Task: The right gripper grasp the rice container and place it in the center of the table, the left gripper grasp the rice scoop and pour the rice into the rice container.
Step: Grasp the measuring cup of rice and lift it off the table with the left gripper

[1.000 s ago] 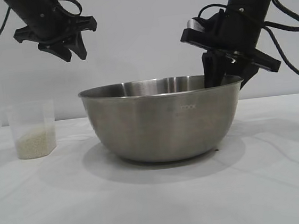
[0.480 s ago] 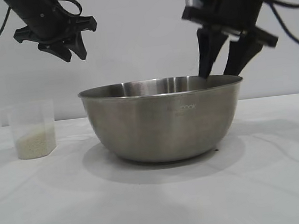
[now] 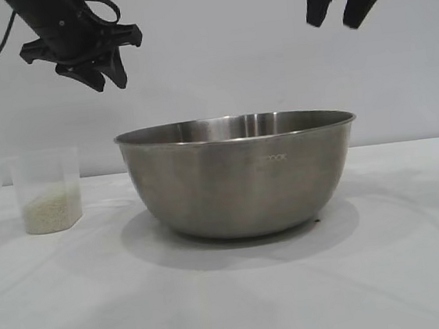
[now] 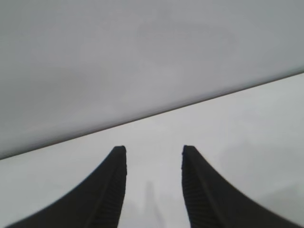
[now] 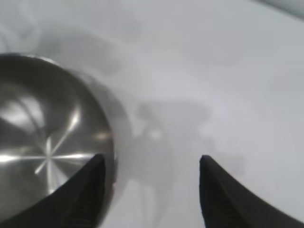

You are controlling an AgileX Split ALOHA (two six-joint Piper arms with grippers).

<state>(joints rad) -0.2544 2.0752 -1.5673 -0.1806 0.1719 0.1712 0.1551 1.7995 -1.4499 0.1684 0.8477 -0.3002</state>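
Observation:
The rice container (image 3: 240, 174), a big steel bowl, stands in the middle of the white table (image 3: 233, 296); its shiny inside shows in the right wrist view (image 5: 47, 142). High above its right rim hangs my right gripper (image 3: 337, 25), open and empty (image 5: 151, 159). The rice scoop (image 3: 47, 190), a small clear cup, stands at the table's left with rice (image 3: 50, 211) in its bottom. My left gripper (image 3: 107, 80) hangs well above the scoop, slightly to its right, open with nothing between its fingers (image 4: 153, 149).
A plain grey wall (image 3: 217, 62) closes the back. Bare tabletop lies in front of the bowl and to its right (image 3: 413, 215).
My right gripper let go of the bowl's right rim, opened and rose straight up to the top of the exterior view. The bowl, scoop and left gripper stayed still.

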